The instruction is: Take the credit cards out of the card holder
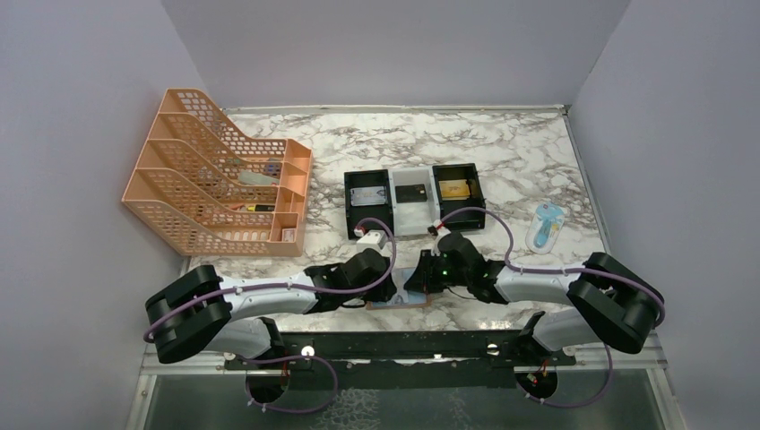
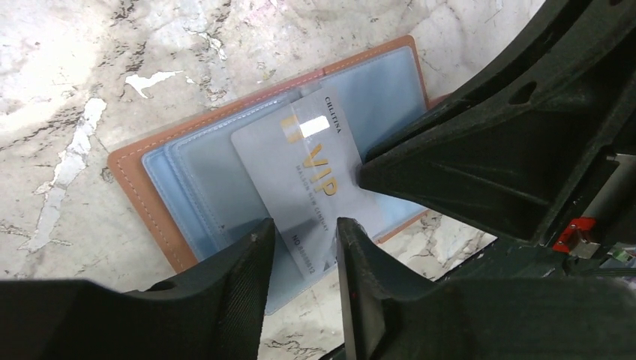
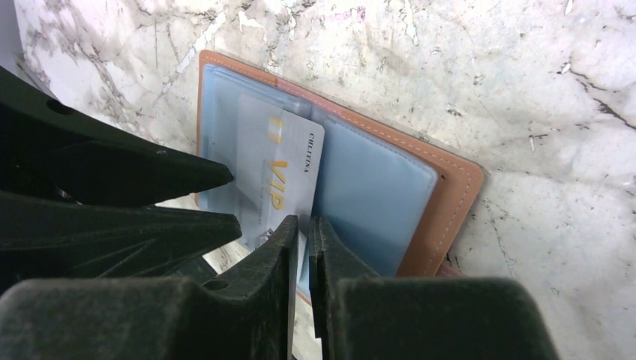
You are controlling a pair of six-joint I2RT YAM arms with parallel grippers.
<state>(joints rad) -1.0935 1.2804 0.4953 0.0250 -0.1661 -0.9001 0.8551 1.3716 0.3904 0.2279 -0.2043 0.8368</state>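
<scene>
Noting silver card (image 2: 307,180) half out of card holder (image 2: 131,184), lying between the parted fingers of left gripper (image 2: 304,232); right gripper (image 3: 301,225) apparently clamped on its edge. We judge it light, stiff, slick: pinch the exposed end.

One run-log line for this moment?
silver card: partly out of open card holder | left gripper: jaws open astride card corner | right gripper: jaws nearly shut at card edge, grip unclear

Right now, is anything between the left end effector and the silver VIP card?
Nothing visible. The silver plastic VIP card lies between the left end effector's fingers, its far end tucked in the tan leather card holder. The right end effector is beside the card's edge.
</scene>
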